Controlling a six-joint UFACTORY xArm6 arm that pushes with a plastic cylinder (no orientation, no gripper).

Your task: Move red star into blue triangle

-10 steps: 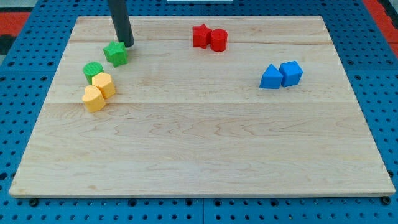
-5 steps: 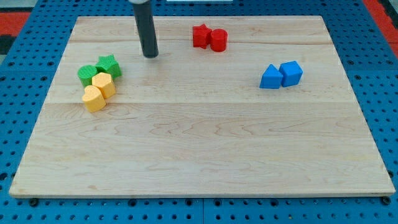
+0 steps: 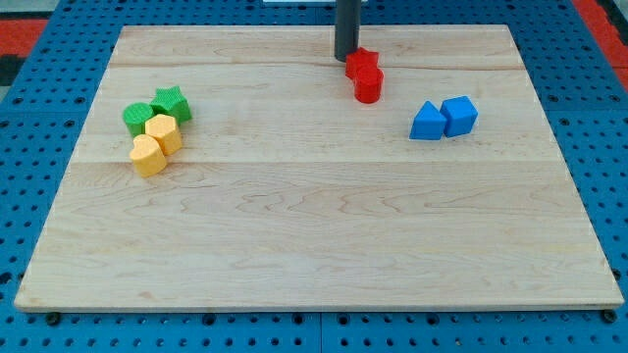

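Our tip (image 3: 345,57) sits just up-left of the red star (image 3: 360,65), touching it by the look of it. We carry no grasping tool. Red cylinder (image 3: 369,85) crowds below; blue triangle (image 3: 427,122) waits down-right, so we're placed behind to shove.

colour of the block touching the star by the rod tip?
Red: a red cylinder against the red star, in the camera view.
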